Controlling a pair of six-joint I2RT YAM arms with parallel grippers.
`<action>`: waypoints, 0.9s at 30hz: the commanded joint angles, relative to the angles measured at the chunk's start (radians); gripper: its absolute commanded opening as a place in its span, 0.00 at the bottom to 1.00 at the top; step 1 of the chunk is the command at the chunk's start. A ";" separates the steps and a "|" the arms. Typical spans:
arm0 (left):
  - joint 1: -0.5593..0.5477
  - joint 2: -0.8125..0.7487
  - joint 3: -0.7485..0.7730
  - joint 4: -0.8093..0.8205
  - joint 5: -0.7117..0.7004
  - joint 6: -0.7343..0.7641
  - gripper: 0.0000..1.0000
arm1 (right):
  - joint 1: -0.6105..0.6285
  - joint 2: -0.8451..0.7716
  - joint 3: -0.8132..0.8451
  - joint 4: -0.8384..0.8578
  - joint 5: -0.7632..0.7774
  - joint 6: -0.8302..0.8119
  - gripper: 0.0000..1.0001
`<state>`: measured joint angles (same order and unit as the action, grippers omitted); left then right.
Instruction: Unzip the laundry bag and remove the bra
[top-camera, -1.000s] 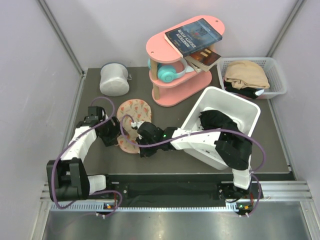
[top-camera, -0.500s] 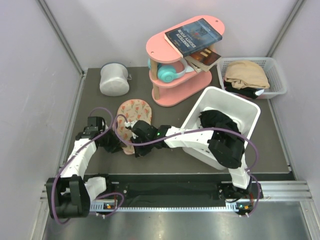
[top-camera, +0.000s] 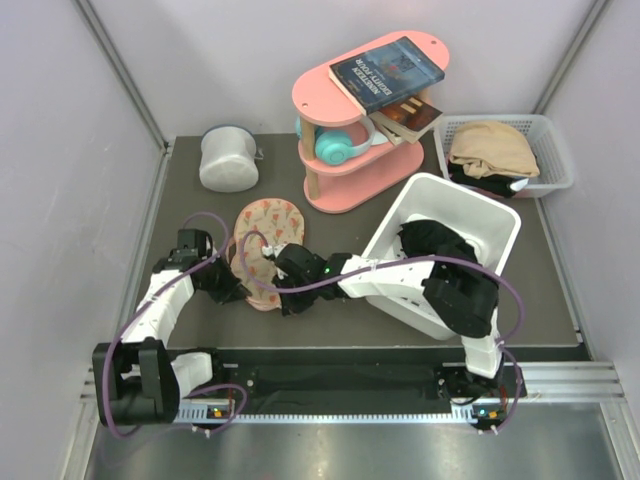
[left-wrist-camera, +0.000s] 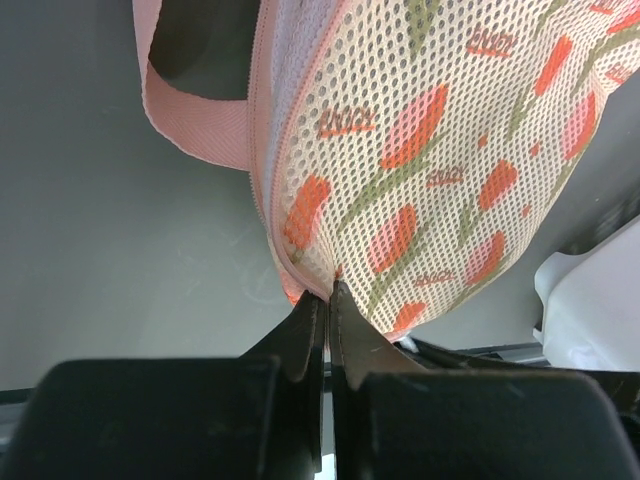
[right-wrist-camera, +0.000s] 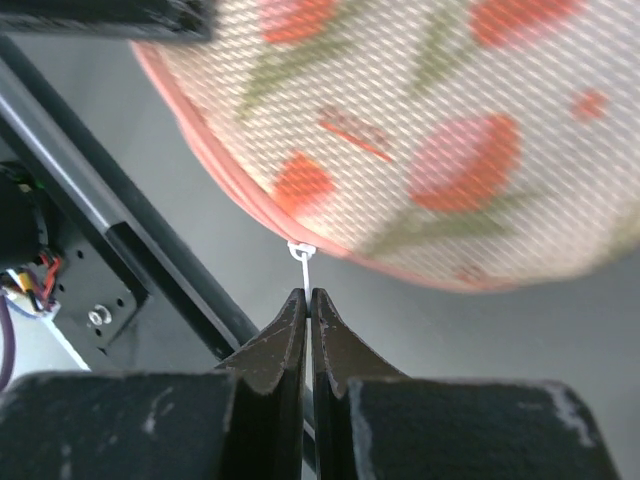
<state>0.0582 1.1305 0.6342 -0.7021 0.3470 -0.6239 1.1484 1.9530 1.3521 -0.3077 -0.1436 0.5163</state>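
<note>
Two-arm anchor-and-pull grip for opening a zipper. On the dark grey table (top-camera: 330, 235), the flat beige-pink mesh laundry bag (top-camera: 268, 222), printed with red and green tulip motifs, lies left of centre with its long axis running from the far side towards the robot, well apart from the white plastic tub (top-camera: 455, 215) on the right. We judge that the bag is held from two sides so that one grip steadies the fabric while the other draws the slider; a limp pouch would otherwise slide along with the pull. The left arm (top-camera: 165, 290) bends outward at the elbow and doubles back inward, bringing its wrist low against the bag's near-left edge. The right arm (top-camera: 400, 280) stretches almost flat across the table from the right, passing the tub's near wall, to reach the bag's near end. The left gripper (left-wrist-camera: 328, 300) has its fingers pressed together on the seam at the bag's rim, just below the pink webbing loop (left-wrist-camera: 190, 110). The right gripper (right-wrist-camera: 308, 300) is likewise closed, pinching the thin white zipper pull (right-wrist-camera: 300, 252), which hangs from the pink zipper track (right-wrist-camera: 240, 205). Along the stretches we can see, the track appears closed, and no bra is visible, so we take the unzipping as hardly begun.
</note>
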 joint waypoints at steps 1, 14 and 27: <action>0.002 0.000 0.045 0.018 -0.031 0.024 0.00 | -0.041 -0.104 -0.059 0.016 0.029 0.005 0.00; 0.002 -0.014 0.044 0.013 -0.037 0.029 0.00 | -0.076 -0.147 -0.094 0.005 0.039 -0.013 0.00; 0.003 -0.031 0.055 -0.017 -0.049 0.033 0.00 | -0.116 -0.158 -0.096 -0.018 0.076 -0.035 0.00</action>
<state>0.0578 1.1275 0.6422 -0.7048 0.3447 -0.6167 1.0725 1.8530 1.2564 -0.2970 -0.1204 0.5129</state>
